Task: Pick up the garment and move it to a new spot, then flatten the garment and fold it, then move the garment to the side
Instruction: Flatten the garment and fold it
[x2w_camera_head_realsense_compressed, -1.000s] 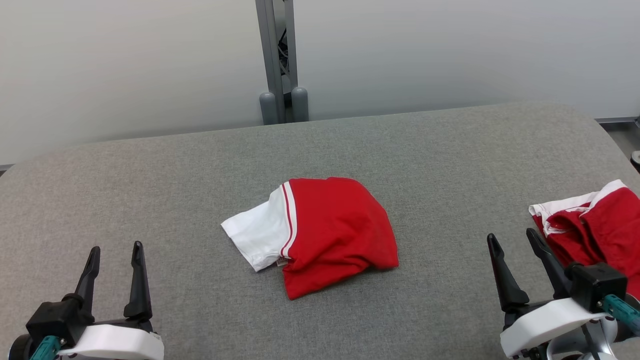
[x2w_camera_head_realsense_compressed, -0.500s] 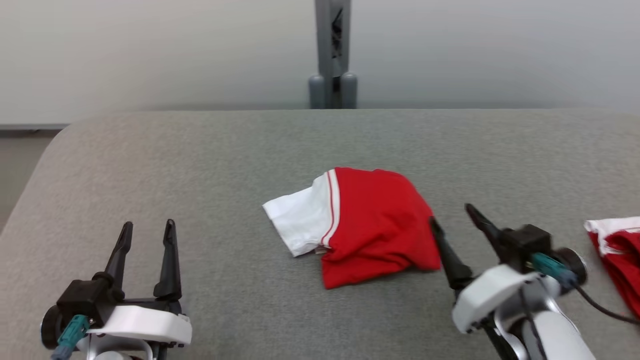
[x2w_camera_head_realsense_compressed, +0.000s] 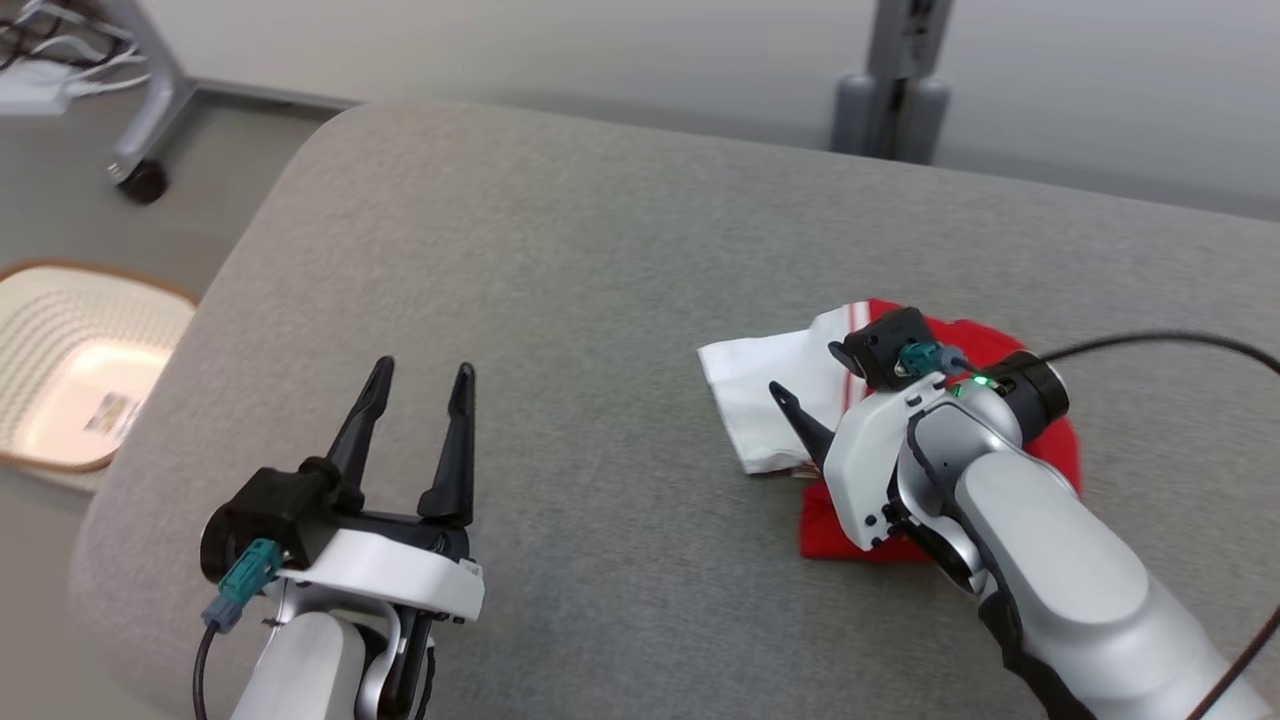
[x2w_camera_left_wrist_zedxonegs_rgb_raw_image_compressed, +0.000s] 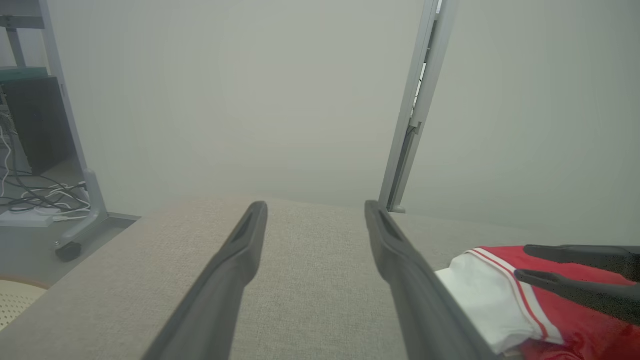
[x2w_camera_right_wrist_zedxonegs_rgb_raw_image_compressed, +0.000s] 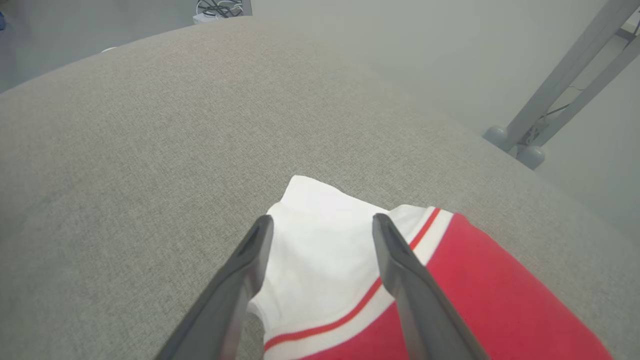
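Observation:
A folded red garment (x2w_camera_head_realsense_compressed: 1062, 450) with a white sleeve lies right of centre on the grey padded table (x2w_camera_head_realsense_compressed: 600, 250). My right gripper (x2w_camera_head_realsense_compressed: 803, 368) hovers over its white end, open, with one dark finger showing against the cloth. In the right wrist view the right gripper (x2w_camera_right_wrist_zedxonegs_rgb_raw_image_compressed: 322, 219) points at the white sleeve of the garment (x2w_camera_right_wrist_zedxonegs_rgb_raw_image_compressed: 475, 300), with nothing between its fingers. My left gripper (x2w_camera_head_realsense_compressed: 424, 366) stands open over bare table at the lower left. In the left wrist view the left gripper (x2w_camera_left_wrist_zedxonegs_rgb_raw_image_compressed: 315, 205) is open; the garment (x2w_camera_left_wrist_zedxonegs_rgb_raw_image_compressed: 480, 290) and the right gripper (x2w_camera_left_wrist_zedxonegs_rgb_raw_image_compressed: 522, 261) sit at its right.
A pale woven basket (x2w_camera_head_realsense_compressed: 60, 370) stands on the floor past the table's left edge. A grey post (x2w_camera_head_realsense_compressed: 895, 70) rises behind the table. A wheeled stand (x2w_camera_head_realsense_compressed: 140, 180) and cables are at the far left. A black cable (x2w_camera_head_realsense_compressed: 1150, 340) trails from my right wrist.
The head camera has swung left, so the whole picture shifted. My right gripper has come in from the right and now sits over the garment's white end. The left gripper stays open.

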